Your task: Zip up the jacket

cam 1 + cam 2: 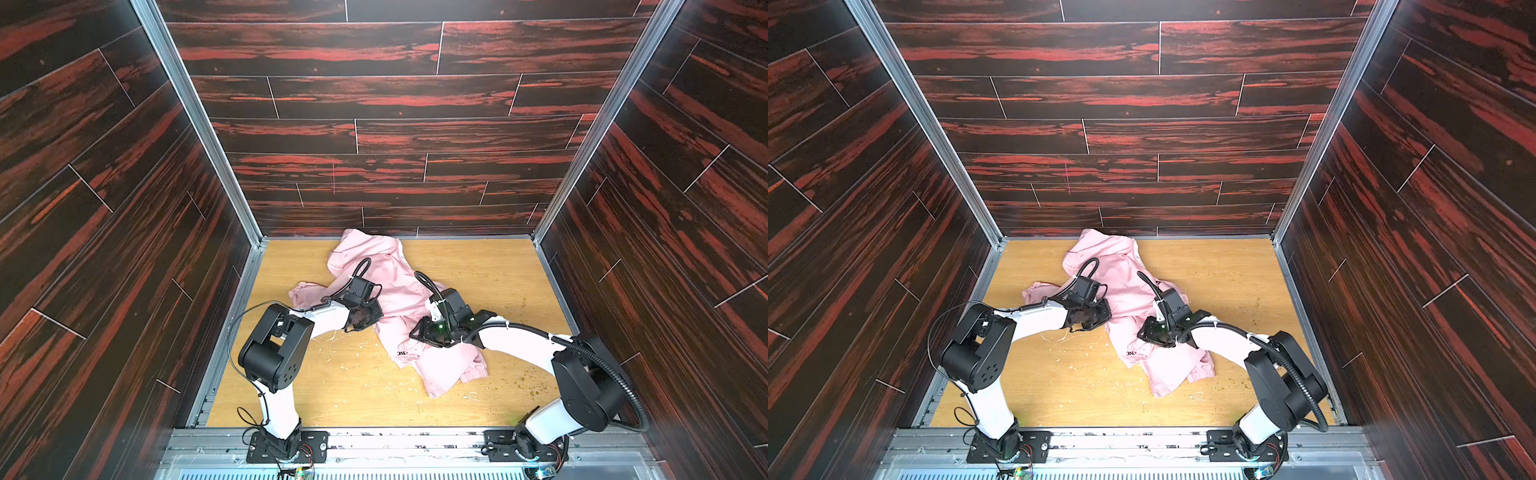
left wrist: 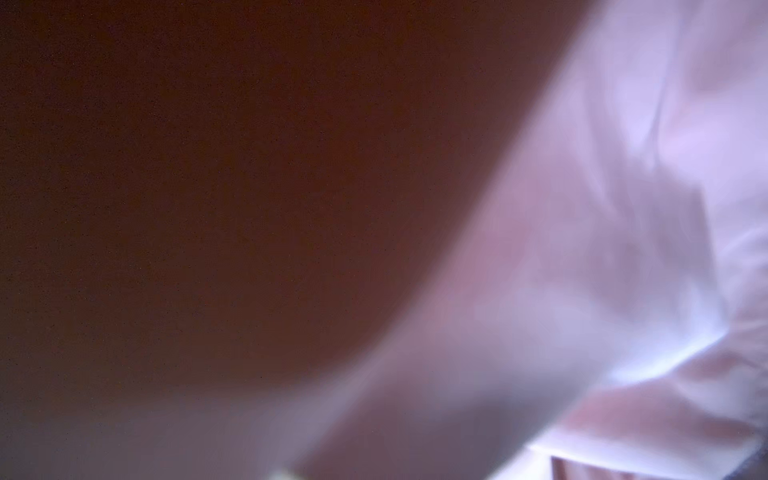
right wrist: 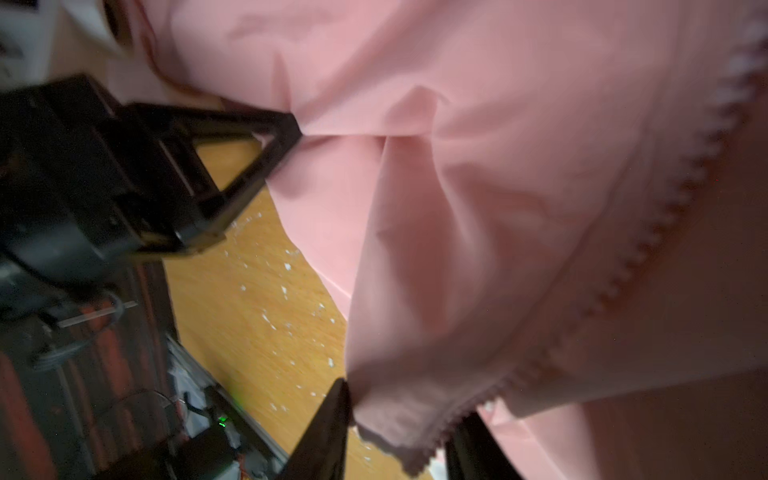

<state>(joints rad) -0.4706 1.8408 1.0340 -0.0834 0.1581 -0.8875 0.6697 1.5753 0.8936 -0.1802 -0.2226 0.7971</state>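
Mid-counter, running up to the back wall: crumpled light pink thin-fabric jacket (image 1: 399, 291) on the light wood counter (image 1: 498, 282). It reads as unzipped, since a row of pink zipper teeth (image 3: 665, 232) lies bare along one edge. Anchor side: left end effector (image 3: 293, 129) fully closed, pinching a fold of the jacket, likely to tension the cloth. Working side: right end effector (image 3: 403, 401) part-open, jaws straddling the toothed hem corner, not yet clamped. Both arms elbow-bent, wrists low, tips angled in toward each other. Left wrist view shows only blurred fabric.

matt cloth jacket (image 1: 397, 297), wood tbl (image 1: 353, 388)
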